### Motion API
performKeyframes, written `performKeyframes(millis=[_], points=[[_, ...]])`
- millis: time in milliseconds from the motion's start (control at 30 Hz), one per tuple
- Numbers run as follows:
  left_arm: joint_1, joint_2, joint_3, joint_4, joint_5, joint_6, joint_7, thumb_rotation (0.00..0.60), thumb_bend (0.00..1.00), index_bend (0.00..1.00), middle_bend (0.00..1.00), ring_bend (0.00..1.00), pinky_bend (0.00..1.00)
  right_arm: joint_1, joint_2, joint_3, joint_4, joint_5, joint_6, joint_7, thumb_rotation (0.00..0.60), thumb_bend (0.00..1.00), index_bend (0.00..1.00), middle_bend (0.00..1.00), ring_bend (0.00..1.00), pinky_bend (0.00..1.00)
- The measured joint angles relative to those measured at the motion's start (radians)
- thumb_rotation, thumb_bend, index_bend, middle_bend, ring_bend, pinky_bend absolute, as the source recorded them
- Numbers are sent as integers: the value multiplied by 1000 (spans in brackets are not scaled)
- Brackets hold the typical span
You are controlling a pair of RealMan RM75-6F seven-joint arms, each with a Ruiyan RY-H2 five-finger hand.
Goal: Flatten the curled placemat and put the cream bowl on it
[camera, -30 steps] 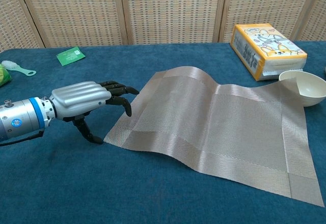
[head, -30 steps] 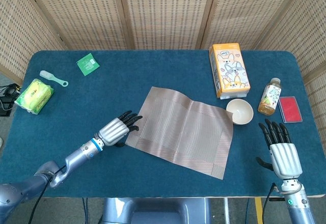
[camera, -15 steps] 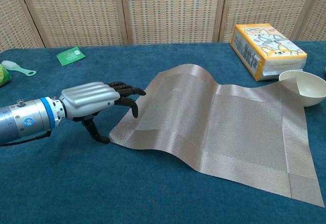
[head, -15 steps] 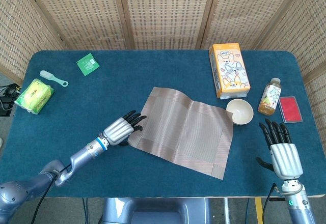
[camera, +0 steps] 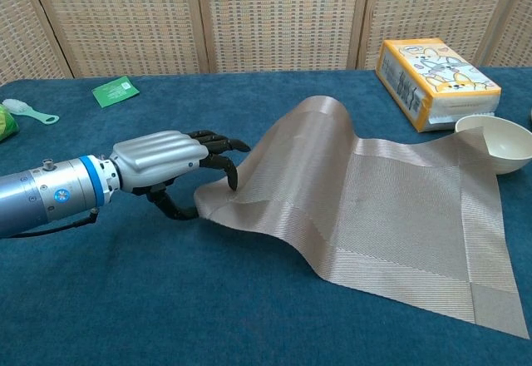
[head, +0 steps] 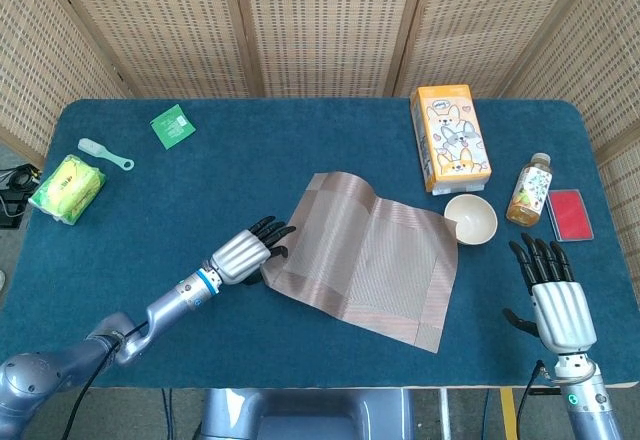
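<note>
While pinching the placemat's near-left corner, left hand sits left of centre, thumb under, fingers over. Cream bowl at right, touching the mat's far-right corner, beside orange tissue box and bottle. Right hand lower right, fingers spread, holding nothing. Since a second ago, left edge pushed rightward, mat humped higher. Box shows cartoon dogs; no writing legible

Orange tissue box, drink bottle, red case, green packet
</note>
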Motion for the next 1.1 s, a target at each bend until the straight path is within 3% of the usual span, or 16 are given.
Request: performKeyframes(millis=[233, 400, 567, 733, 1100], points=[[-6, 3, -4, -18, -8, 8, -4, 600, 527, 323, 0, 0, 0, -4, 5, 0, -6, -7, 6, 2, 600, 0, 0, 0, 0, 0], [-7, 2, -3, -25, -15, 9, 1, 600, 527, 384, 0, 0, 0, -6, 8, -1, -10, -11, 9, 3, 600, 0, 0, 0, 0, 0], [-3, -3, -6, -27, -20, 26, 2, 600, 527, 613, 0, 0, 0, -8, 10, -1, -14, -17, 12, 4, 600, 0, 0, 0, 0, 0], [10, -6, -9, -21, -25, 60, 9, 600, 527, 739, 0, 0, 0, -11, 13, -2, -18, -26, 18, 5, 600, 0, 0, 0, 0, 0], [47, 50, 21, -79, -3, 129, 80, 600, 527, 763, 0, 0, 0, -16, 19, -2, -27, -34, 23, 9, 600, 0, 0, 0, 0, 0]])
